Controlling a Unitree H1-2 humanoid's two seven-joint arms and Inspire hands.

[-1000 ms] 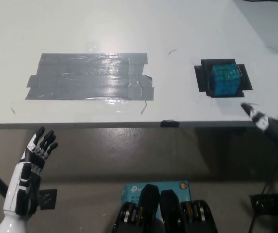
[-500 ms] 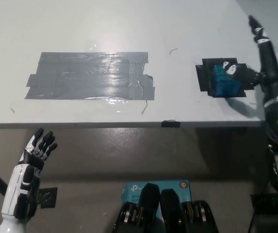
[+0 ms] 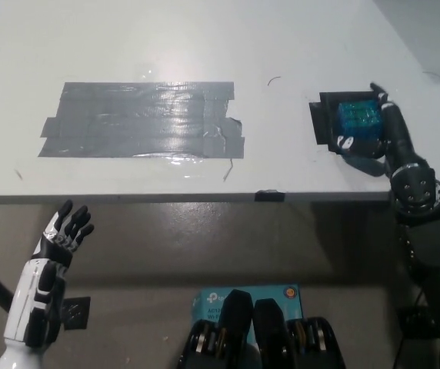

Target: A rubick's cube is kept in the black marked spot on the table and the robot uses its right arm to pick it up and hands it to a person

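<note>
A blue-green Rubik's cube (image 3: pixel 358 121) sits on the black marked spot (image 3: pixel 322 123) at the right of the white table (image 3: pixel 205 46). My black right hand (image 3: pixel 378 138) wraps around the cube's near and right sides, its fingers open beside it. The cube is not lifted off the table. My white left hand (image 3: pixel 58 242) rests below the table's front edge at lower left, fingers spread, holding nothing.
A large patch of grey tape (image 3: pixel 143 120) covers the table's middle left. The table's front edge (image 3: pixel 205 197) runs across the picture, with a small black tape tab (image 3: pixel 269 195) on it. A teal box (image 3: pixel 243 296) lies on the floor below.
My right hand has swung from reaching over the cube's right side to cupping it from the near side, fingers open beside it. The left hand has stayed still.
</note>
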